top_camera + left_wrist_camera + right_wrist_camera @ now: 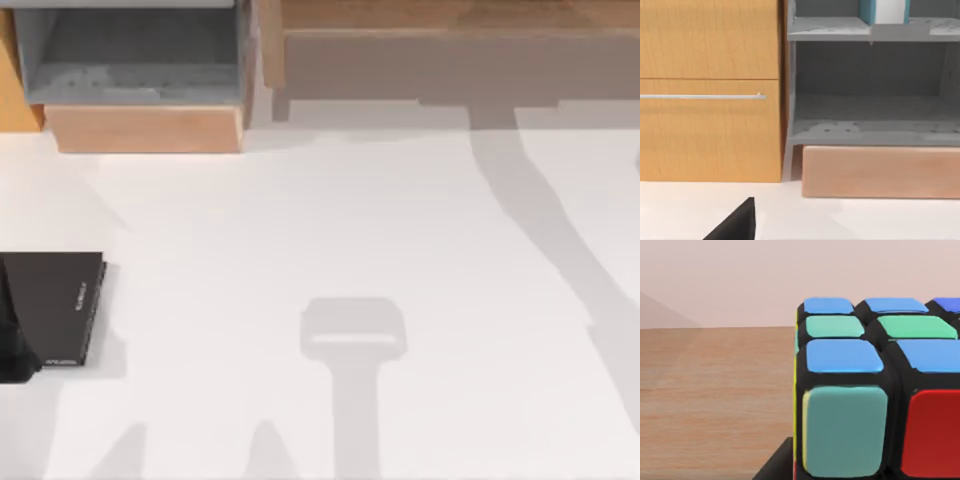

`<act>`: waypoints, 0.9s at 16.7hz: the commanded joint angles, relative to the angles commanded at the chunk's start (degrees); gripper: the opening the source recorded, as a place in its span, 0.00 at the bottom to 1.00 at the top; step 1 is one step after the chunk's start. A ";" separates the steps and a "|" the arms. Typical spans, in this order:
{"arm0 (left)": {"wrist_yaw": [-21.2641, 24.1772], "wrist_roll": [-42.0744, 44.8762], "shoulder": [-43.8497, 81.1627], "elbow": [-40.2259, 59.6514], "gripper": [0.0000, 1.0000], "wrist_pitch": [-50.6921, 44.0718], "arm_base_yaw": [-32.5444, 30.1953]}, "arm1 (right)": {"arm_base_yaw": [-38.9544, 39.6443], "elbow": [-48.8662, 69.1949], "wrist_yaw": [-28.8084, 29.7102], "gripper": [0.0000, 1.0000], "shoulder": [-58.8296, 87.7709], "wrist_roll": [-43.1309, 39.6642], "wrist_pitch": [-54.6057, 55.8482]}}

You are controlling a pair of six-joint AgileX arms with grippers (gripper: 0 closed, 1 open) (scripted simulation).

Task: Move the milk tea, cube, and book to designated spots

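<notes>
So from the top, a flat black book [55, 308] lies at the table's [330, 230] left edge. Left wrist cam faces the gray shelf [870, 127], where the teal book [885, 11] stands upright on the upper level. Right wrist cam has the cube [875, 390] right up close in front of a wooden surface [715, 395]. Can't tell either gripper's fingers.

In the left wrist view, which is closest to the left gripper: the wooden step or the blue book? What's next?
1. wooden step, under the grey shelf.
2. blue book, standing higher up, farthest back.
</notes>
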 joint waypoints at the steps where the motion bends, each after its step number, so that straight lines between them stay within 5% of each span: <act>1: 0.00 0.00 0.00 0.00 1.00 0.00 0.00 | -0.44 1.44 0.00 0.00 1.06 0.28 0.21; 15: 0.00 0.00 0.00 0.00 1.00 0.00 0.00 | -4.11 24.36 -4.53 0.00 20.78 -0.56 -4.48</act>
